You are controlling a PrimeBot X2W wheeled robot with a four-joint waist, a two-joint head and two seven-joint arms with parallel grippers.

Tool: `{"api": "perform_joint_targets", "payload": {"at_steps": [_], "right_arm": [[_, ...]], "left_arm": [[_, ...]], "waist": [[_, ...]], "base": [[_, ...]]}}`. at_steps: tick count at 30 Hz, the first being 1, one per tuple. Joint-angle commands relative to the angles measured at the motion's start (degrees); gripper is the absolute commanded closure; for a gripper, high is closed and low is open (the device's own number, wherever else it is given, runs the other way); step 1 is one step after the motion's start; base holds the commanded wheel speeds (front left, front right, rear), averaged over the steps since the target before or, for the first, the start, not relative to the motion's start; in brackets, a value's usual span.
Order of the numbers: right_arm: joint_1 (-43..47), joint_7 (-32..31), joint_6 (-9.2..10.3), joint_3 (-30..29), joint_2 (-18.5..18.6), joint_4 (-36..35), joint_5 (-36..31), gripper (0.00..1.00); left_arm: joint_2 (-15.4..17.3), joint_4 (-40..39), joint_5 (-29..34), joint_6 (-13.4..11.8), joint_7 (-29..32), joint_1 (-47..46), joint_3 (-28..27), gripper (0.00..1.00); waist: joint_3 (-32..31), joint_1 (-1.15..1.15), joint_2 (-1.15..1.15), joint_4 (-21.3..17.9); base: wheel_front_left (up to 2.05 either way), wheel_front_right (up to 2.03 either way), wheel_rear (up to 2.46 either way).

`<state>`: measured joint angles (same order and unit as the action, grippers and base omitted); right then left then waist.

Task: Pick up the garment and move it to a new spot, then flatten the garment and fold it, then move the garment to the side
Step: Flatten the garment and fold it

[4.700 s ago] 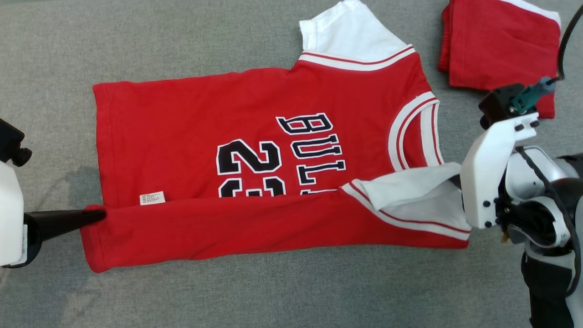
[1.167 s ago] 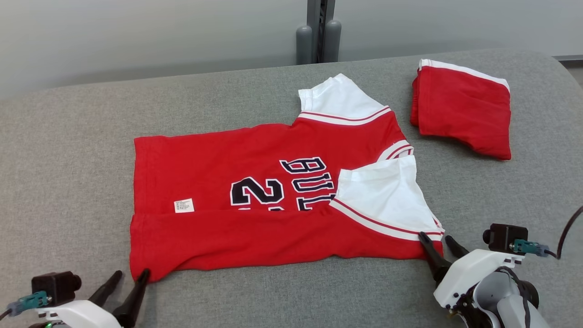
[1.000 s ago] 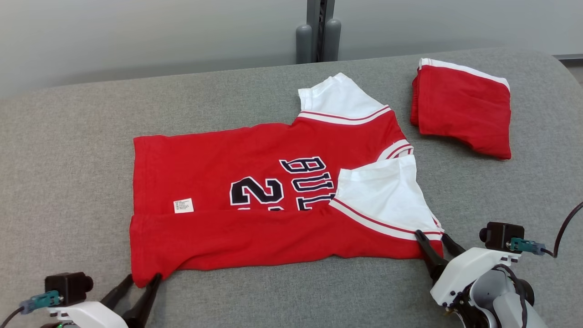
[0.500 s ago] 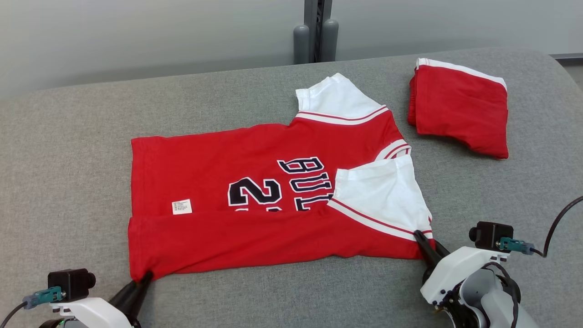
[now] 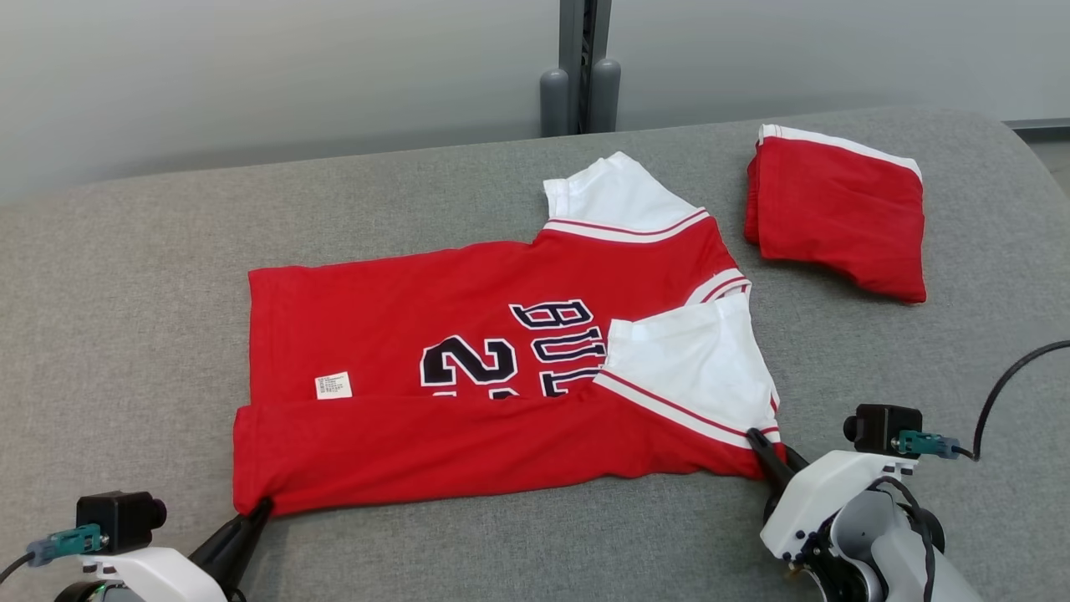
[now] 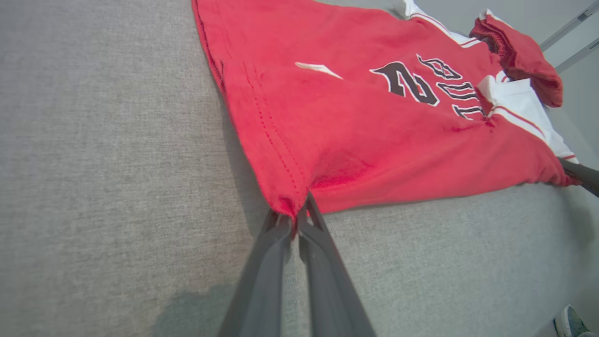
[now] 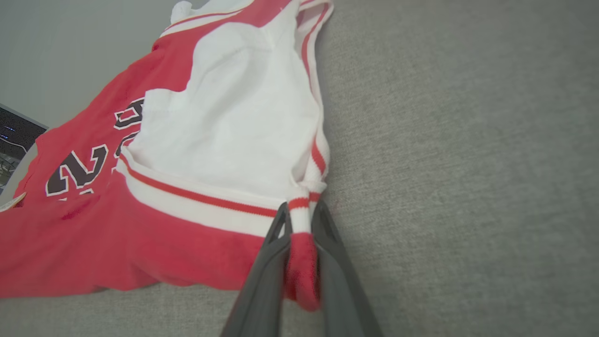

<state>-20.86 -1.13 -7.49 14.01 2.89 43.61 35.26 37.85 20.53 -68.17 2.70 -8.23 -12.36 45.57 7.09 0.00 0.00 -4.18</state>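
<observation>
Garment [image 5: 468, 359], red jersey with white sleeves, lies flat on grey cushion [image 5: 125, 318], near long edge folded over lettering. Left gripper [image 5: 257, 507] pinched tight on near hem corner; left wrist view gives bunched stitching at fingertips. Right gripper [image 5: 756, 439] clamps striped armhole corner; right wrist view gives red fold between fingers. Head view: folded red piece [image 5: 836, 221] well apart, far right.

I couldn't read the tiny label [image 5: 333, 385] on the jersey [image 5: 376, 318], and its folded flap [image 5: 418, 451] hid the number's [image 5: 468, 364] lower half.
</observation>
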Motion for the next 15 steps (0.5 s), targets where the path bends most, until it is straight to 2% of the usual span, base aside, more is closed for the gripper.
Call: {"api": "perform_joint_targets", "payload": {"at_steps": [1, 8, 15], "right_arm": [[0.34, -1.12, -0.01, 0.27, 0.10, -0.28, -0.74, 1.00], [4.04, -6.61, -0.01, -2.41, 0.23, -6.20, -3.53, 1.00], [12.22, -16.01, -0.01, -7.12, 0.20, -17.92, -7.39, 1.00]], "left_arm": [[1.10, -0.58, 0.29, -0.43, 0.22, 0.57, 0.08, 1.00], [4.28, -5.87, -0.57, -1.93, 2.02, 3.46, 0.39, 1.00], [7.21, -11.51, -1.14, -3.79, 4.73, 6.68, 1.71, 1.00]], "waist": [[-0.28, 0.00, 0.00, -0.01], [-1.85, 0.00, 0.00, -0.12], [-3.65, 0.00, 0.00, -0.29]], "base": [[0.00, 0.00, 0.00], [0.00, 0.00, 0.00], [0.00, 0.00, 0.00]]}}
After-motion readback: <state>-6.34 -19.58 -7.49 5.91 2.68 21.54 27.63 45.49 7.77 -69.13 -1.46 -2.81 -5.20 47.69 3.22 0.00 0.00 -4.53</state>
